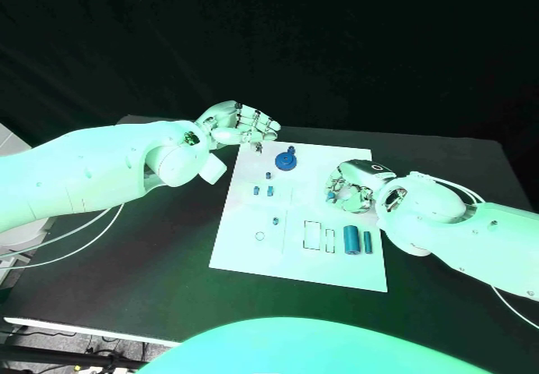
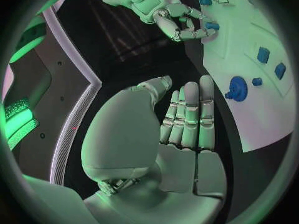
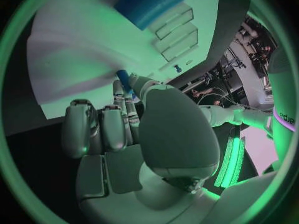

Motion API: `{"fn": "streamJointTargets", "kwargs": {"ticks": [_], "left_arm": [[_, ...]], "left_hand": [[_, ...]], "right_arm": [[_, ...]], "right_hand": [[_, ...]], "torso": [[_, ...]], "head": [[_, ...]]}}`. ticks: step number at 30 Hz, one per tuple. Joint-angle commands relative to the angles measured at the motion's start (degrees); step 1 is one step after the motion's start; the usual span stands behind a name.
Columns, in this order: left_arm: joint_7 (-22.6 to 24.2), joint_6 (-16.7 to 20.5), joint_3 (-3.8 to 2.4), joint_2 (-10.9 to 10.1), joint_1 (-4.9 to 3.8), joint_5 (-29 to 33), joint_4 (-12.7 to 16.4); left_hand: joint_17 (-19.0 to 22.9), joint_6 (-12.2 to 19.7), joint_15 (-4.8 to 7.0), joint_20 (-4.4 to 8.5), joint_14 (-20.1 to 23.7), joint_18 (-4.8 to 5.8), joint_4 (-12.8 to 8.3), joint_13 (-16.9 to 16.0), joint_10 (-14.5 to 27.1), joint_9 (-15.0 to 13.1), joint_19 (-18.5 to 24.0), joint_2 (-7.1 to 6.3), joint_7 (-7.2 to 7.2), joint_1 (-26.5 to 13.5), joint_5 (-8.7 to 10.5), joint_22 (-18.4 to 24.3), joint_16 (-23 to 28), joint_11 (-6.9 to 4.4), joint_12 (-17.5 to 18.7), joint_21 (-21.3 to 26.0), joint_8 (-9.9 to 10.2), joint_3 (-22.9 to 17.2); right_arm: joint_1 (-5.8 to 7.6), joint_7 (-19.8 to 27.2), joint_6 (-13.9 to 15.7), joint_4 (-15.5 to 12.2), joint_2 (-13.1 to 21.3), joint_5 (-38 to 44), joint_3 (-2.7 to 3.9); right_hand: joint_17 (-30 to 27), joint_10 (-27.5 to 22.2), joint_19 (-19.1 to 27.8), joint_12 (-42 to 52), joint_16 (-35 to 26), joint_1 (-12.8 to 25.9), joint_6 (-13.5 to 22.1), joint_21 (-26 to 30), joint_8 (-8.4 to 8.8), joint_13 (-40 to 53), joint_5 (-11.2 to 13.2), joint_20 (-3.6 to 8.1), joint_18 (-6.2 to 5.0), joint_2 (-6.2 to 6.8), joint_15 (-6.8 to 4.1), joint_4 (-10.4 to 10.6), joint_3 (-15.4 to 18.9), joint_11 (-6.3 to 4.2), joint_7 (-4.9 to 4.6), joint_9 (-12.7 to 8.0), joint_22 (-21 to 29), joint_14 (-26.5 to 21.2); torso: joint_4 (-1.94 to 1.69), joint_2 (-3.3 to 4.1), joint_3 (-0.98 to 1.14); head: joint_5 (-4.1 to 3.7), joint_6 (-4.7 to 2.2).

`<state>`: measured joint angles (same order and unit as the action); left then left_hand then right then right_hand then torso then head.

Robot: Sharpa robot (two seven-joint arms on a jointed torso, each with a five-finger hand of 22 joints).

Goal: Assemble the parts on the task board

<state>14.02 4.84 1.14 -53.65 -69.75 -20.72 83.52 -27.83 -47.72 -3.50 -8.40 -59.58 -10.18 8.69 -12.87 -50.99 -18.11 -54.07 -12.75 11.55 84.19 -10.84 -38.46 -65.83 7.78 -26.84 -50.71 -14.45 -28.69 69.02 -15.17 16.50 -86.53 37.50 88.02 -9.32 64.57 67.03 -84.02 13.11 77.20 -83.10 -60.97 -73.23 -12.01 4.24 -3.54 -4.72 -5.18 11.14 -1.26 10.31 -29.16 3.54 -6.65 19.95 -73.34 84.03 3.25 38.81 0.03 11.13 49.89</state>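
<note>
The white task board (image 1: pixel 253 245) lies in the middle of the table. On it are a round blue part (image 1: pixel 287 161), a few small blue parts (image 1: pixel 269 189) and two blue cylinders (image 1: pixel 360 240). My left hand (image 1: pixel 236 125) hovers over the board's far left corner, holding nothing. In the left wrist view its fingers (image 2: pixel 190 119) are straight and side by side, beside the round blue part (image 2: pixel 237 88). My right hand (image 1: pixel 350 187) is at the board's right edge and pinches a small blue part (image 2: pixel 212 26), which sits between its fingers (image 3: pixel 124 79).
The black table (image 1: pixel 146 265) surrounds the board on all sides. Empty slots (image 1: pixel 320 235) lie near the board's front, left of the cylinders. White cables (image 1: pixel 68 238) trail off the left arm at the table's left side.
</note>
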Motion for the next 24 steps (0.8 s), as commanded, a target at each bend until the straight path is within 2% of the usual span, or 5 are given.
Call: {"fn": "streamJointTargets", "kwargs": {"ticks": [1,5,10,16,24], "left_arm": [[0.22,-0.92,-0.04,0.07,-0.06,0.31,0.09],[0.23,-0.91,-0.04,0.07,-0.06,0.31,0.05],[0.25,-0.94,-0.04,0.11,-0.06,0.31,-0.05],[0.33,-0.99,-0.04,0.21,-0.06,0.31,-0.27],[0.42,-1.0,-0.04,0.39,-0.05,0.36,-0.6]], "left_hand": [[-0.06,0.45,0.02,-0.39,0.13,-0.38,0.06,0.06,0.44,0.07,-0.12,-0.15,0.04,-0.56,0.05,0.06,0.05,0.11,-0.21,0.19,-0.29,0.24],[-0.07,0.43,0.02,-0.4,0.13,-0.38,0.05,0.06,0.45,0.07,-0.13,-0.11,0.02,-0.54,0.05,0.07,0.04,0.1,-0.24,0.21,-0.32,0.25],[-0.07,0.43,0.02,-0.4,0.13,-0.38,0.05,0.06,0.45,0.07,-0.13,-0.11,0.02,-0.54,0.05,0.07,0.04,0.1,-0.24,0.21,-0.32,0.25],[-0.09,0.37,0.03,-0.4,0.13,-0.39,0.02,0.06,0.48,0.05,-0.14,-0.04,-0.01,-0.5,0.03,0.09,0.03,0.09,-0.29,0.23,-0.39,0.24],[-0.1,0.37,0.03,-0.4,0.13,-0.39,0.04,0.07,0.51,0.05,-0.15,-0.07,-0.01,-0.54,0.04,0.11,0.02,0.09,-0.31,0.24,-0.42,0.29]], "right_arm": [[-0.26,0.15,1.53,-0.41,0.03,1.09,-0.15],[-0.27,0.35,4.06,-0.98,0.57,1.21,-0.15],[-0.22,0.44,6.87,-1.88,1.32,0.34,0.01],[0.53,0.72,9.03,-3.15,2.4,-3.18,0.54],[1.6,1.84,9.58,-7.62,3.02,-6.38,1.03]], "right_hand": [[0.19,1.47,0.04,0.56,0.4,-0.26,-1.0,-0.25,-1.02,0.69,0.09,0.51,1.09,-1.61,-0.48,-0.96,-1.45,-0.73,0.35,0.79,-0.23,1.34],[0.53,3.35,-0.14,0.74,0.6,0.29,-1.78,-0.63,-2.58,1.29,0.1,1.0,1.18,-2.25,-0.94,-2.6,-2.93,-1.28,0.73,2.22,-0.72,1.44],[0.81,4.42,-0.22,0.3,0.77,1.66,-1.41,-0.73,-3.87,1.79,0.11,1.28,1.22,-2.16,-1.15,-3.93,-4.06,-1.51,0.89,3.8,-0.95,1.52],[0.53,4.43,-0.12,-0.12,0.62,2.65,-1.05,-0.47,-4.33,1.97,0.15,1.3,1.18,-1.87,-1.13,-4.23,-4.24,-1.49,0.96,4.47,-0.78,1.44],[0.44,4.35,-0.09,-0.29,0.56,2.89,-0.88,-0.42,-4.42,2.01,0.15,1.3,1.17,-1.78,-1.12,-4.35,-4.28,-1.46,0.95,4.65,-0.75,1.41]], "torso": [[0.04,-0.05,-0.02],[0.05,-0.09,-0.04],[0.03,-0.15,-0.03],[0.02,-0.18,-0.07],[0.15,-0.12,-0.06]], "head": [[0.0,0.03],[-0.02,0.07],[0.02,0.0],[-0.11,-0.13],[0.41,-0.14]]}}
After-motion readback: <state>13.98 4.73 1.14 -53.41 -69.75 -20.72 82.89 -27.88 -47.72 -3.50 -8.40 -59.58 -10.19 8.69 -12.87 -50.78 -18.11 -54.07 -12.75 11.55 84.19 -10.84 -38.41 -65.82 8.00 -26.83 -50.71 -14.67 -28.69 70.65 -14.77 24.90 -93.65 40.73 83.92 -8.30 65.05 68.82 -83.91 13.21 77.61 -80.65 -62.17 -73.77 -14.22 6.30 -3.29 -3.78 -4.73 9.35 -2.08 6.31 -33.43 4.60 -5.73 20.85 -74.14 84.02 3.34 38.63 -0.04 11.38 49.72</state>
